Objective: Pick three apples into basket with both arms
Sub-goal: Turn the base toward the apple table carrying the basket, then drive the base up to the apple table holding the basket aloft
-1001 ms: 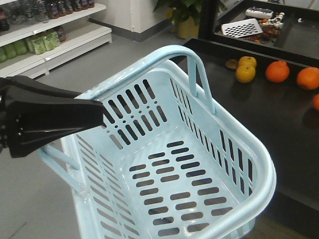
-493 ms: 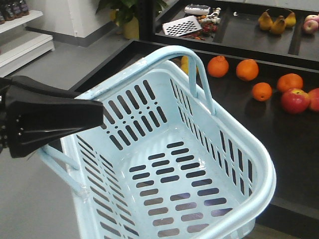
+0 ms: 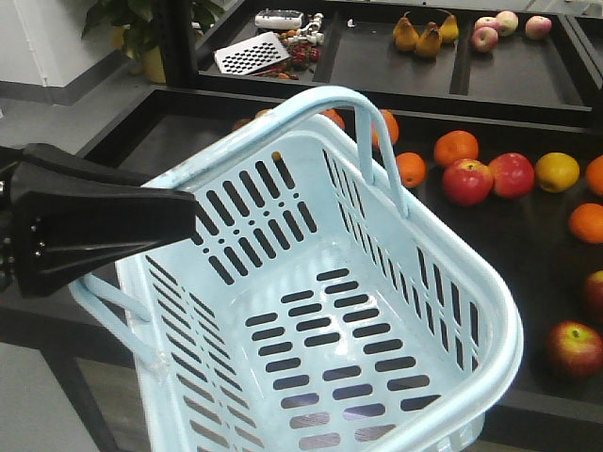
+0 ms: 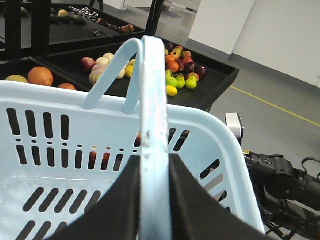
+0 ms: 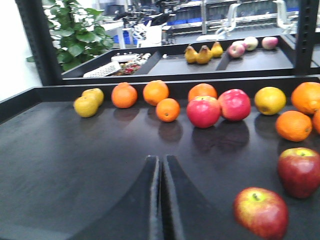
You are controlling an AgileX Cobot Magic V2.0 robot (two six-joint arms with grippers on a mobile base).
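The left gripper (image 3: 184,218) is matte black, angular and tapered, with tiny screws (image 3: 36,247). The right gripper (image 5: 161,165) has smooth black wedge fingers (image 5: 187,200). Black cables (image 4: 307,165) loop beside a jointed black arm (image 4: 280,175).

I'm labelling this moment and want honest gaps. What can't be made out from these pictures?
Front view: the basket partly hides oranges behind it; the frame's right edge cuts one apple.
Left wrist view: the left gripper, shut on the basket's handle, is cut off at the bottom edge.
Back tray, front view: small items beside the grater are too small to identify.
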